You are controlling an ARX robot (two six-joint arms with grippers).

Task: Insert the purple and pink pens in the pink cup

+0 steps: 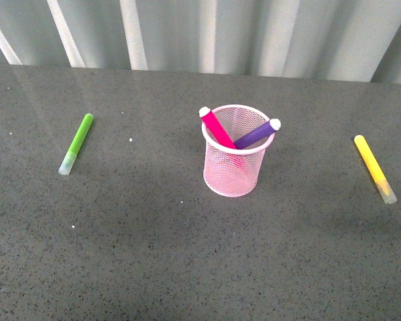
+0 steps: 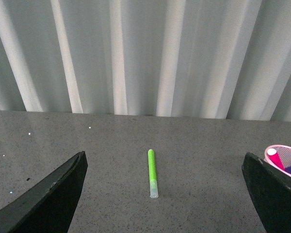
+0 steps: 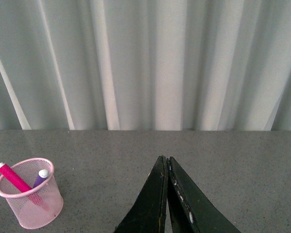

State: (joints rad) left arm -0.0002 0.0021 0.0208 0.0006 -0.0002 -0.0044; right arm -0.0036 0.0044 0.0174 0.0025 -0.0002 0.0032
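The pink cup (image 1: 232,164) stands upright in the middle of the grey table. Inside it lean the pink pen (image 1: 217,128) and the purple pen (image 1: 255,134), caps up and crossing each other. The cup (image 3: 31,199) with both pens also shows in the right wrist view, and its rim (image 2: 287,160) shows in the left wrist view. Neither arm appears in the front view. My left gripper (image 2: 165,162) is open and wide, empty, well clear of the cup. My right gripper (image 3: 166,159) is shut on nothing, off to the cup's side.
A lime-green marker (image 1: 76,143) lies on the table left of the cup and shows between my left fingers as the green marker (image 2: 152,172). A yellow marker (image 1: 374,168) lies to the right. A pale curtain (image 1: 207,33) hangs behind the table's far edge.
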